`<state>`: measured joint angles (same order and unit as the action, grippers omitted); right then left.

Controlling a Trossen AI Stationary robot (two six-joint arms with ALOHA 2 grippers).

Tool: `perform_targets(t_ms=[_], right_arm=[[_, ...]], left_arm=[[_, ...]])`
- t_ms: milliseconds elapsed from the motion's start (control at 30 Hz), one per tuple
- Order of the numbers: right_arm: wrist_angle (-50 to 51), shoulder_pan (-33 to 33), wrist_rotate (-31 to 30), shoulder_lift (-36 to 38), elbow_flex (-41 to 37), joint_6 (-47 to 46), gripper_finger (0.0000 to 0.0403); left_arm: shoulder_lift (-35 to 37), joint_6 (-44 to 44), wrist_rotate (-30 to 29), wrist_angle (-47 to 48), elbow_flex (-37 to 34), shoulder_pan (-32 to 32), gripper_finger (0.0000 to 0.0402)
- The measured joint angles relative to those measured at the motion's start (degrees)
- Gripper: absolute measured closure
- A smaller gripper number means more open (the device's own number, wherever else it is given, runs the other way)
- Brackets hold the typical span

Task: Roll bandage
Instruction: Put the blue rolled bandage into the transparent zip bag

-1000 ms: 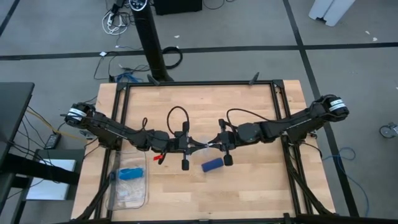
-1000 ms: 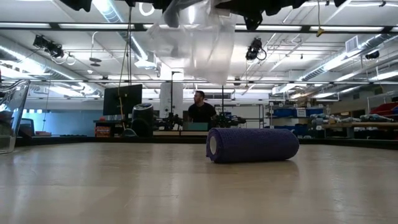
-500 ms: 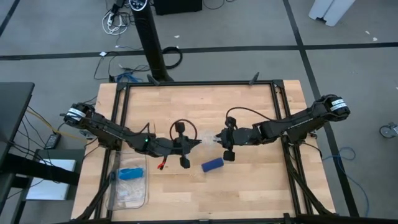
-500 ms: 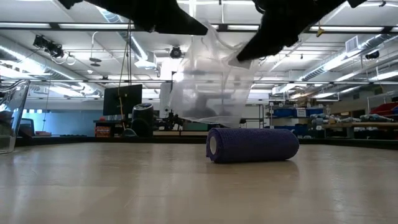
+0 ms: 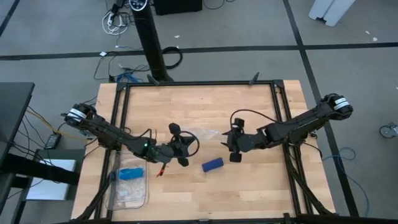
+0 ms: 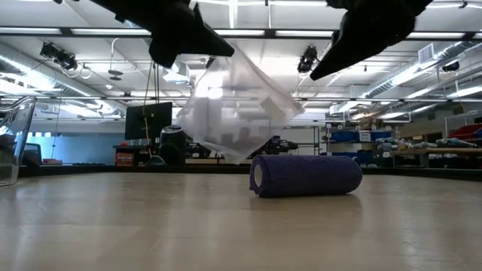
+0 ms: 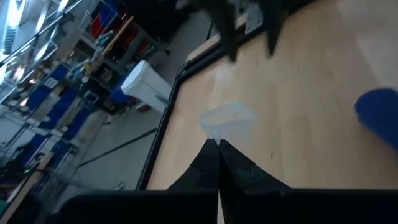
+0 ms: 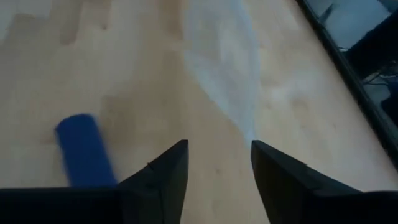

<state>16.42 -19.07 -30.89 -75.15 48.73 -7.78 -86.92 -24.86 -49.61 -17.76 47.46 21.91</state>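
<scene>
The bandage is a dark blue roll lying on its side on the wooden table, also in the low view and the right wrist view. No gripper touches it. My left gripper is shut on a clear plastic bag, which hangs left of the roll and a little behind it. My right gripper stands open above the table, to the right of the bag, with nothing between its fingers. My left gripper pinches an upper edge of the clear bag between its two shut fingers. The bag hangs below the fingers, slack and spread out. Its lowest corner is clear of the table.
A clear plastic container with a light-blue item stands at the table's near left, and its wall shows in the low view. A small red thing hangs from my left arm. Black frame rails border the table.
My right gripper has opened, let go of the clear bag and drawn back toward the table's right edge. Both grippers have come lower. The bag, earlier held up between both, now hangs from my left gripper alone and has dropped nearer the table. The bandage roll has not moved.
</scene>
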Motion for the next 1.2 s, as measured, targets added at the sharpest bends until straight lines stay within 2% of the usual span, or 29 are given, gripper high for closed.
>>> perform_targets(t_ms=[200, 433, 733, 900, 1067, 1200], right_arm=[[-0.25, -5.42, 8.30, -2.70, -0.52, -3.54, 0.0198], [-7.39, -9.74, 11.13, -10.81, -2.05, -4.49, 0.0175], [-12.74, -5.41, 13.23, -20.27, -2.08, -2.64, 0.0150], [-14.43, -3.50, 17.81, -22.80, -2.06, -2.60, 0.0143], [-16.60, -3.40, 18.68, -25.17, -2.08, -3.21, 0.0171], [-17.54, -3.45, 18.34, -25.50, -2.03, -5.38, 0.0242]], left_arm=[[-1.47, 0.20, -1.52, 2.08, 0.00, 0.02, 0.0401], [-1.63, 3.00, -0.64, 3.35, -0.02, 0.02, 0.0401], [-1.63, 3.82, 0.41, 4.00, -0.02, 0.02, 0.0401], [-1.63, 4.09, 0.42, 4.66, -0.02, -0.04, 0.0401], [-1.63, 4.69, 0.44, 4.62, -0.02, -0.04, 0.0401], [-1.63, 6.60, 0.44, 4.71, -0.02, -0.04, 0.0401]])
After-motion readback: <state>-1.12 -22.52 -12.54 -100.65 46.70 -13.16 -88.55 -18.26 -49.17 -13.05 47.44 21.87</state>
